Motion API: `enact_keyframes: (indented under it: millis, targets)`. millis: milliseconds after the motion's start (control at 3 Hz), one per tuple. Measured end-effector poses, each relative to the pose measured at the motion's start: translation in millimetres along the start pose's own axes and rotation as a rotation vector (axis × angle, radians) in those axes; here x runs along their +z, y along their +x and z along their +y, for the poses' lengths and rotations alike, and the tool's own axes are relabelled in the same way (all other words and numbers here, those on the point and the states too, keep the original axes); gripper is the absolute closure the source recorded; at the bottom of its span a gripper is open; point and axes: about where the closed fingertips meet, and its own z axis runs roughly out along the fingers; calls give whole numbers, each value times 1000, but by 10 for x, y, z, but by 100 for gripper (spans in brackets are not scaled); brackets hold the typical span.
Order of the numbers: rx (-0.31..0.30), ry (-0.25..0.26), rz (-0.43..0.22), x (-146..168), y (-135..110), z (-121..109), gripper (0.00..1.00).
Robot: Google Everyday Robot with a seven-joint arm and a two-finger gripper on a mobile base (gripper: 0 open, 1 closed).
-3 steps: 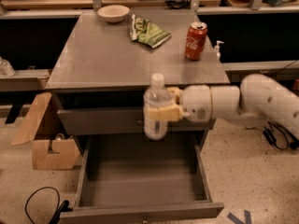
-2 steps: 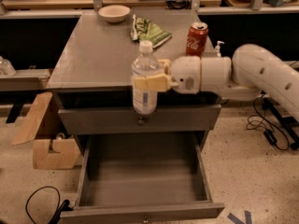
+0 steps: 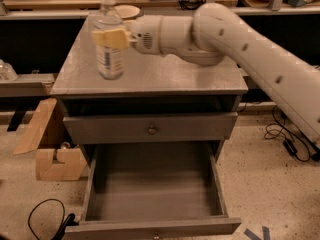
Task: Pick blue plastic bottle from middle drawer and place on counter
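Observation:
The blue plastic bottle [image 3: 108,39] is a clear bottle with a white cap and pale label. It is upright over the left part of the counter [image 3: 165,76]. My gripper [image 3: 111,37] is shut on the bottle's upper body, with the white arm reaching in from the right. The bottle's base is clear of the counter top. The middle drawer [image 3: 155,184] is pulled open below, and its grey floor is bare.
A closed grey drawer front with a brass knob [image 3: 151,129] sits above the open drawer. A white bowl [image 3: 126,10] lies at the counter's back. A cardboard box [image 3: 47,144] stands on the floor at left. Cables [image 3: 287,139] lie on the floor at right.
My gripper has lifted the bottle from in front of the cabinet up and to the left, over the counter's left part. The can and packet are hidden.

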Motion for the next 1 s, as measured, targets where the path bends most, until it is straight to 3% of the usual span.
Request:
enact_keyframes:
  millis: [333,667,1000]
  targets:
    - [-8,-12,-14,696,-161,13,100]
    - [-95,-57,-9,1312,-17,19,100]
    - [-161,-98,8,1582,225,-13,100]
